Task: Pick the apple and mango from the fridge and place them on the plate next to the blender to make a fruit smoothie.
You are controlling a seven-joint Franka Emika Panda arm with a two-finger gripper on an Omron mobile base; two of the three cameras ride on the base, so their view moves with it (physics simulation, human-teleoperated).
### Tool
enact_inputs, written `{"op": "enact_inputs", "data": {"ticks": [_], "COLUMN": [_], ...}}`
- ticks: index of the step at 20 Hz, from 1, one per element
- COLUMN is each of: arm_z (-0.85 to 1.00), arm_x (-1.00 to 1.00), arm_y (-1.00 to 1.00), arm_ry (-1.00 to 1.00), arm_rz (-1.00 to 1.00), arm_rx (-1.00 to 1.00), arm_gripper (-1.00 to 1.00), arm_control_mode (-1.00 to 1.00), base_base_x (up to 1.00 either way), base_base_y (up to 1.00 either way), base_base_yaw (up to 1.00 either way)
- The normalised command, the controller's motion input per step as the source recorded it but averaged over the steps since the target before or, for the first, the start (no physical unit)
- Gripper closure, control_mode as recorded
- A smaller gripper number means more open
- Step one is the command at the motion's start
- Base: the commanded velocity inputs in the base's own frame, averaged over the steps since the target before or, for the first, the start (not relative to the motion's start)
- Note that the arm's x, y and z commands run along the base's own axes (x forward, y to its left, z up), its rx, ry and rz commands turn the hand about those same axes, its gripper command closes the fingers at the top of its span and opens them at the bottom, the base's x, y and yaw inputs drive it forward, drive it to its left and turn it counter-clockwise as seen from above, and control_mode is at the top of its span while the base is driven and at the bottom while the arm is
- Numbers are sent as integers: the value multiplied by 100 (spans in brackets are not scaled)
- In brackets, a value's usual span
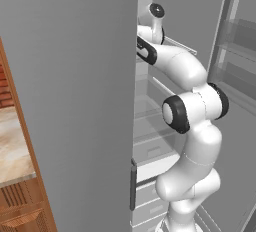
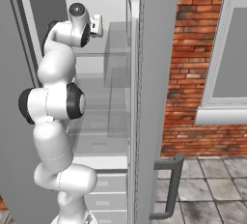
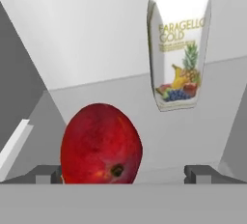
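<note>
We reach into the open fridge [image 2: 144,73] at an upper shelf [image 3: 159,136]. Our jaws [image 3: 124,174] stand wide open, gripping nothing. The mango [image 3: 101,143], red and rounded, rests on that shelf between them, nearer the fingertip at 9 o'clock. A juice carton [image 3: 178,49] stands behind it at 1 o'clock.

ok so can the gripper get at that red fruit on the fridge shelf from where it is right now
Probably yes. In the hand view the red fruit lies right ahead of the open gripper, near one fingertip and off centre. Nothing stands between them; the juice carton is further back on the fridge shelf. A small sideways shift should centre it.
</note>
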Motion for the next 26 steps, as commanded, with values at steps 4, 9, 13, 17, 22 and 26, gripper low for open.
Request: {"op": "enact_inputs", "data": {"ticks": [4,9,13,17,22,26], "arm_z": [0,0,-19,-61,-13,0], "arm_x": [6,27,33,8,0,-11], "arm_y": [28,20,22,13,0,-4], "arm_ry": [1,0,0,0,0,-1], "arm_rz": [-2,0,0,0,0,0], "arm_rx": [3,0,0,1,0,0], "arm_gripper": [-100,-100,-100,100,100,100], "arm_control_mode": [-100,-100,-100,-100,-100,-100], "base_base_x": [0,0,0,0,0,0], "base_base_y": [0,0,0,0,0,0], "base_base_yaw": [0,0,0,0,0,0]}}
